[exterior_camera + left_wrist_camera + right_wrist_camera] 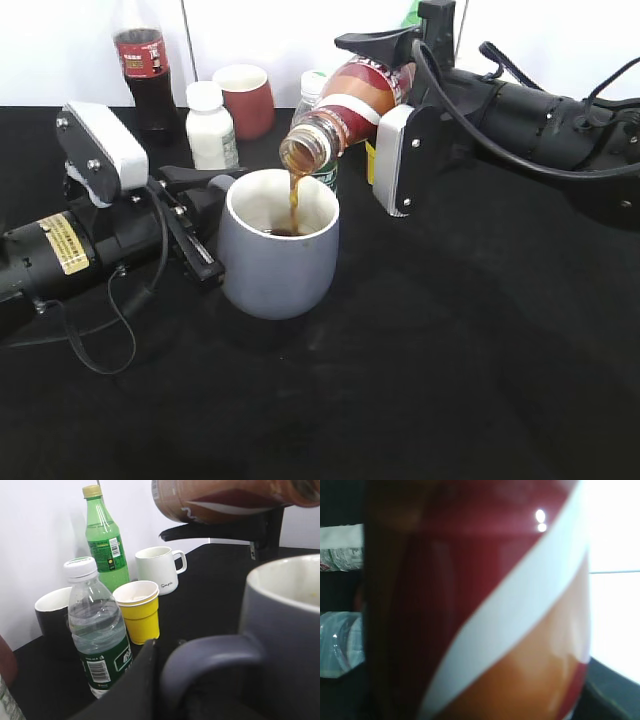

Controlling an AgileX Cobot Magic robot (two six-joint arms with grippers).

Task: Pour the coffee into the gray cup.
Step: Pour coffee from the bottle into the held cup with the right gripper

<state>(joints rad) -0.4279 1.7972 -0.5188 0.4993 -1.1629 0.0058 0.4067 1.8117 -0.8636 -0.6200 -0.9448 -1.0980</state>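
Note:
The gray cup (280, 260) is held above the black table, white inside, with dark coffee at its bottom. My left gripper (205, 215) is shut on its handle (210, 655). My right gripper (385, 75) is shut on the coffee bottle (345, 105), which has a red, white and orange label and fills the right wrist view (480, 600). The bottle is tilted, mouth down to the left above the cup, and a brown stream (295, 195) falls into the cup. The bottle also shows at the top of the left wrist view (225, 500).
Behind the cup stand a cola bottle (143, 65), a white pill bottle (210, 125), a dark red cup (247, 98) and a water bottle (97, 635). The left wrist view also shows a yellow paper cup (139, 611), a white mug (157, 569), a green soda bottle (105, 537) and a black mug (52, 615).

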